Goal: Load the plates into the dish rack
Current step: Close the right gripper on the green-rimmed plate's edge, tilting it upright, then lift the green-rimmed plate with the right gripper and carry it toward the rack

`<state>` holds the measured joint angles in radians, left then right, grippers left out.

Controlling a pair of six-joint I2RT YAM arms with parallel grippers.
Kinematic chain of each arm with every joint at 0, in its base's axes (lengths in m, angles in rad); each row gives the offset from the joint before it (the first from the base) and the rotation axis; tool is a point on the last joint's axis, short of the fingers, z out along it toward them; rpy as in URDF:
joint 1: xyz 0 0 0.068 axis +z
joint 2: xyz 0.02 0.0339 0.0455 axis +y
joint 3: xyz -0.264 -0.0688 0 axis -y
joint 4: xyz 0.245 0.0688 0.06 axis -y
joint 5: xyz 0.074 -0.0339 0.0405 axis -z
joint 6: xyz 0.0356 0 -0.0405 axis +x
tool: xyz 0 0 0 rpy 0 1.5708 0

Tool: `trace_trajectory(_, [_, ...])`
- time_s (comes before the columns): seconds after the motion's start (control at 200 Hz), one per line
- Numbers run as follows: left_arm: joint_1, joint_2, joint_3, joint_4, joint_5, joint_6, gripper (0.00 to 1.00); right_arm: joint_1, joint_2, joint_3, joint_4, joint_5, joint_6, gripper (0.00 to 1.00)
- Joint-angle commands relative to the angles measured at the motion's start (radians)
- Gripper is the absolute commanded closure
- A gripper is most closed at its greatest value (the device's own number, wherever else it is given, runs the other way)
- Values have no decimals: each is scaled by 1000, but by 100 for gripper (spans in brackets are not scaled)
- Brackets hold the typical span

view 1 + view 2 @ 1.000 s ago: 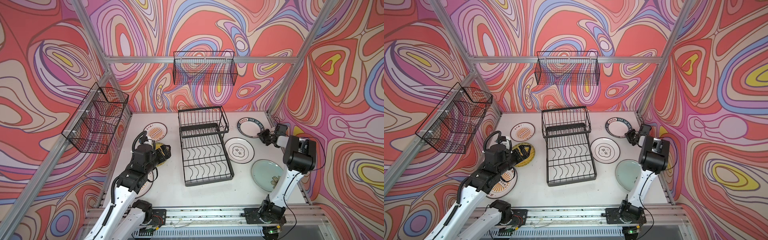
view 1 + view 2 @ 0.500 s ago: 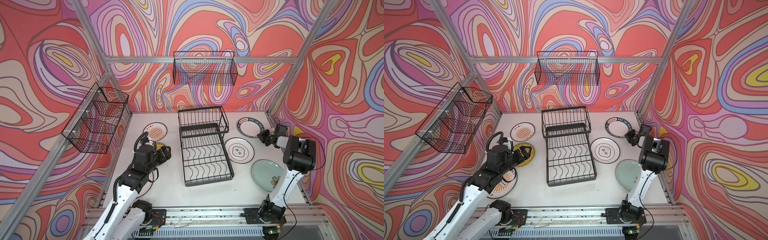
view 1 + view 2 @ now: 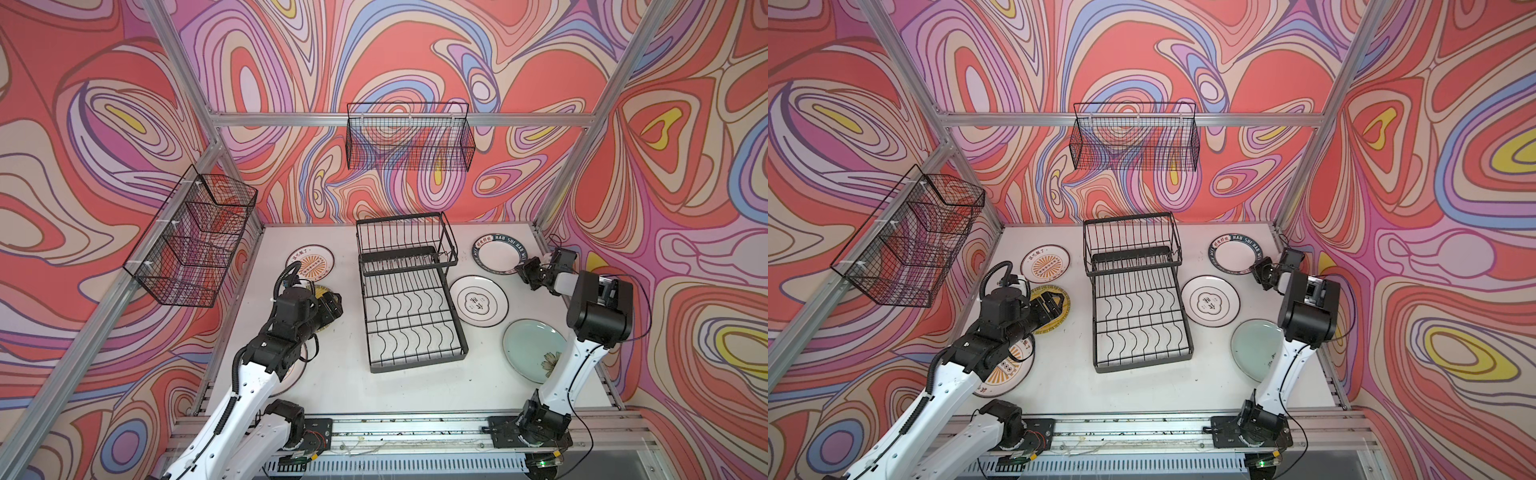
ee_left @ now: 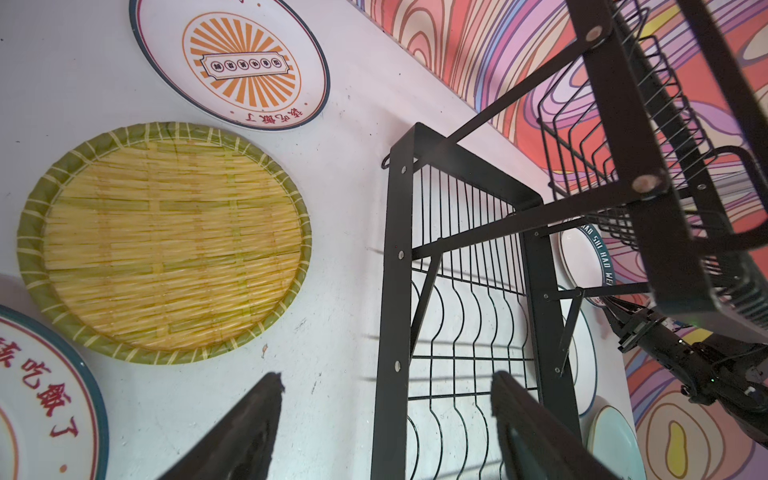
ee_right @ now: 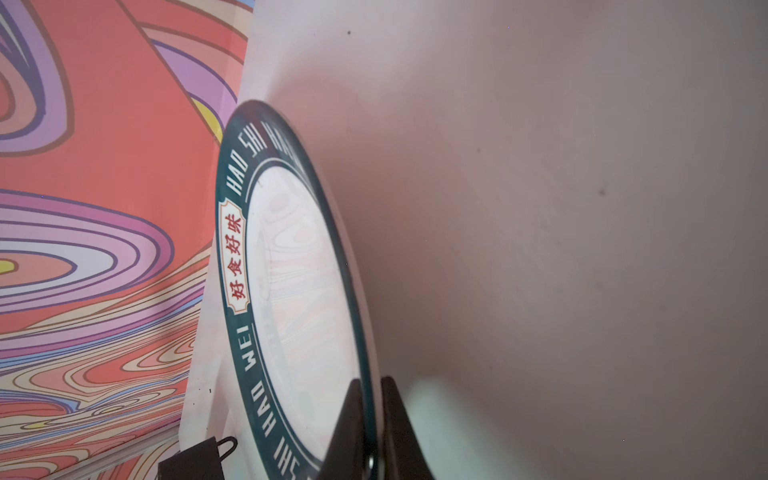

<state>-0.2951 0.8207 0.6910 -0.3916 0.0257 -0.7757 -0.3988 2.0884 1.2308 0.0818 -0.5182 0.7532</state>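
Note:
The black wire dish rack (image 3: 419, 364) stands mid-table with nothing in it. Left of it lie a sunburst plate (image 3: 311, 262), the yellow woven plate (image 4: 166, 241) and a second sunburst plate (image 3: 1007, 372), partly under my left arm. My left gripper (image 4: 386, 378) hovers open over the woven plate's rack-side edge, holding nothing. Right of the rack lie the dark-lettered plate (image 3: 496, 253), the cloud-outline plate (image 3: 478, 301) and the pale green plate (image 3: 532, 349). My right gripper (image 5: 370, 380) is shut on the lettered plate's near rim (image 5: 365, 353).
Two fine-mesh black baskets hang on the walls, one at the back (image 3: 409, 139) and one on the left (image 3: 191, 239). The right arm's elbow (image 3: 598, 311) stands just right of the green plate. Aluminium frame posts close in the table's corners.
The right gripper's jaws have closed onto the lettered plate's rim. The left arm has lowered slightly, its jaws still wide.

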Motion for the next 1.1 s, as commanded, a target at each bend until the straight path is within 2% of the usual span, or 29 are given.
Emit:
trace_trajectory(0.0, [-5,11,4,12,-4,-8,18,-5,-47,4,-51,4,-33,95])
trace_trajectory(0.215, [-5,21,18,-15,-37,2,22,-8,-113,8,-71,-36,-46,100])
trace_trajectory(0.561, [-5,16,36,-49,-26,6,21,-13,-273,-4,-149,-66,-104,100])
trace_trajectory(0.771, [-4,15,27,-42,-16,7,21,-17,-363,10,-170,-126,-103,100])
trace_trajectory(1.092, [-5,20,24,-32,-3,5,21,-16,-571,-155,-238,-172,-133,100])
